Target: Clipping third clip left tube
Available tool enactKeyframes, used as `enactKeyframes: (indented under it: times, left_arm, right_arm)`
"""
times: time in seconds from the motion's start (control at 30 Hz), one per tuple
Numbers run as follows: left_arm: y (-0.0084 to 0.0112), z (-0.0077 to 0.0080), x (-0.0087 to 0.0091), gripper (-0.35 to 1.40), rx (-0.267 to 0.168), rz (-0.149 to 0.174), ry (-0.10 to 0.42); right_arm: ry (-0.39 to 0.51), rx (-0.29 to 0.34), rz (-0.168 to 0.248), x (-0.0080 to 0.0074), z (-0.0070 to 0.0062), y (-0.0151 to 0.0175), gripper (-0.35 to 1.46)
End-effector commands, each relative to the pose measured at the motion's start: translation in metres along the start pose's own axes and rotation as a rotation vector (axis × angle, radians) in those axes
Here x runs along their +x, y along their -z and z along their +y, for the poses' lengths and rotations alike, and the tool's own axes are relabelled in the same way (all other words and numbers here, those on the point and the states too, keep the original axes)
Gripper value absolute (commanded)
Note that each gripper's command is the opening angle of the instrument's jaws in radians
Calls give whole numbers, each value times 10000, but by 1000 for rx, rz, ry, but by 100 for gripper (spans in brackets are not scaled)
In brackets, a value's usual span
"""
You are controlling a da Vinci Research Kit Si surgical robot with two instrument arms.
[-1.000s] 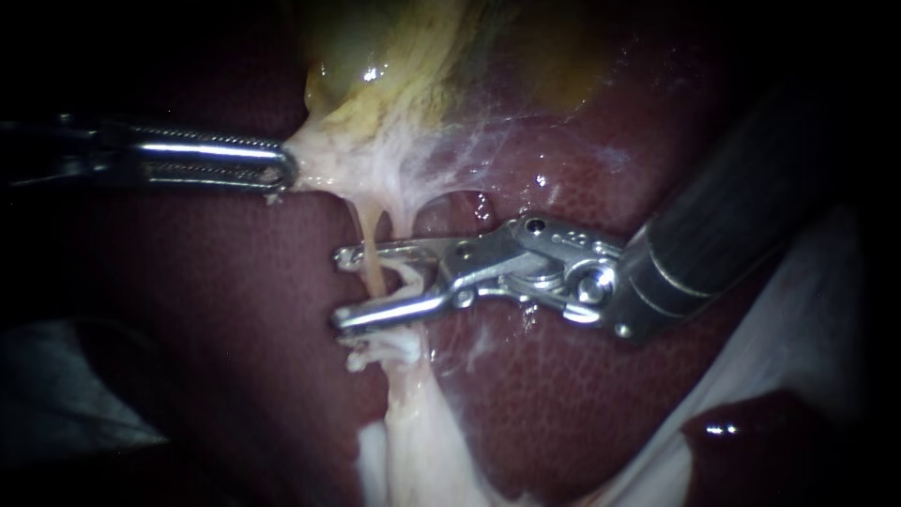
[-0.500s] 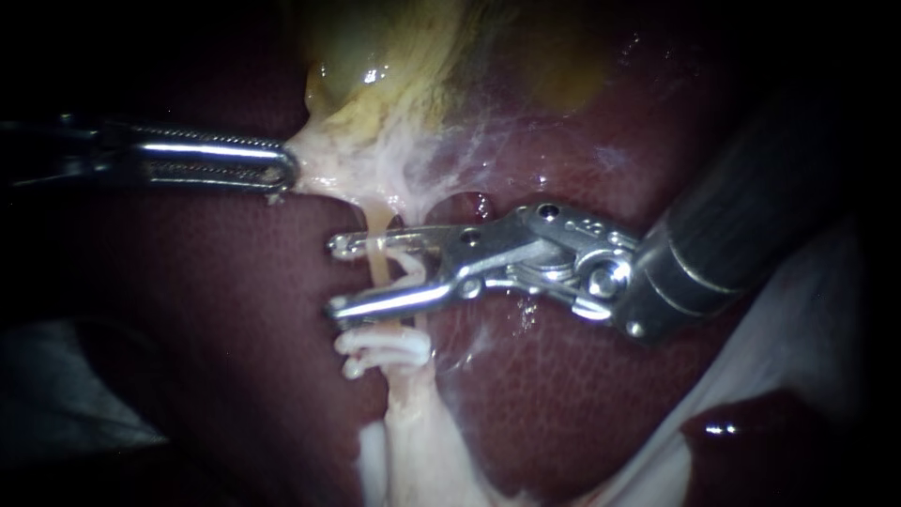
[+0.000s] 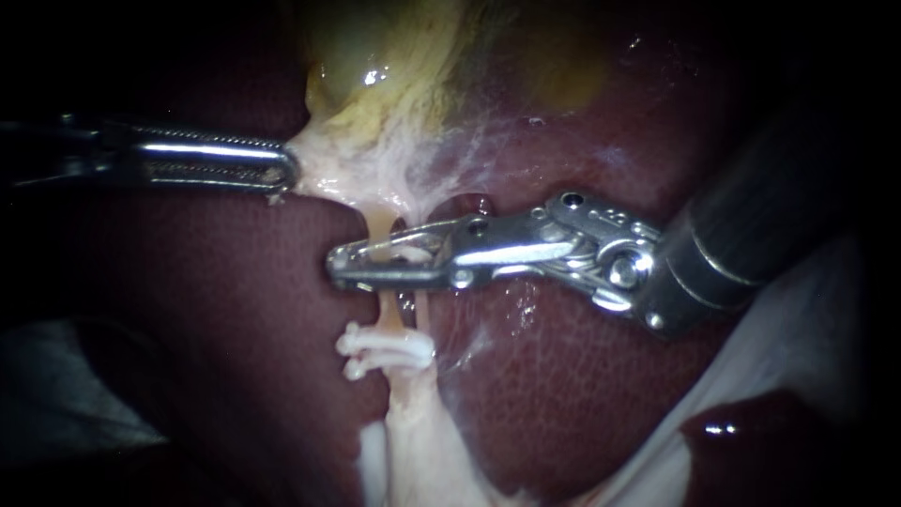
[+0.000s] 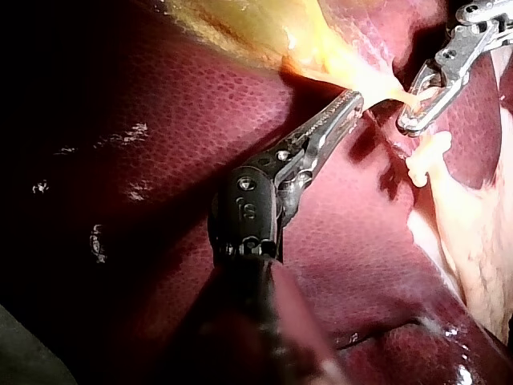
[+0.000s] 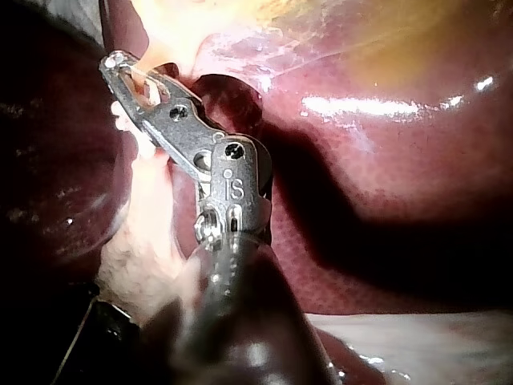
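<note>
Right instrument [image 3: 338, 265] has its claw squeezed nearly flat across the left tube [image 3: 379, 223], just above the two white clips [image 3: 387, 349] sitting lower on it. Left instrument [image 3: 284, 172] has its claw clamped tight on the pale tissue [image 3: 328, 160] under the gallbladder [image 3: 375, 56], with liver [image 3: 563, 394] all around.

Left instrument [image 3: 282, 173]: shaft enters from left, runs near level. Slim ridged jaws lie together, tips pinching pale tissue [image 3: 317, 161].

Right instrument [image 3: 340, 266]: dark shaft enters from upper right, wrist joint bent so jaws point left, near level. Jaws drawn close, only narrow slot between them, clamped on tube [image 3: 378, 223] from above and below.

Tips of both near each other, not touching.
</note>
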Motion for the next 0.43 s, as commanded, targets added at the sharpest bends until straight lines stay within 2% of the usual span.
enactKeyframes:
  times: [0.03, 0.43]
  left_arm:
    - [0, 0, 0, -35, 0, 0, 0]
    - [-1, 0, 0, -35, 0, 0, 0]
  right_arm:
    - [-9, 5, -2, 0, 0, -2, -35]
    - [-30, 6, -2, -5, 3, -1, -35]
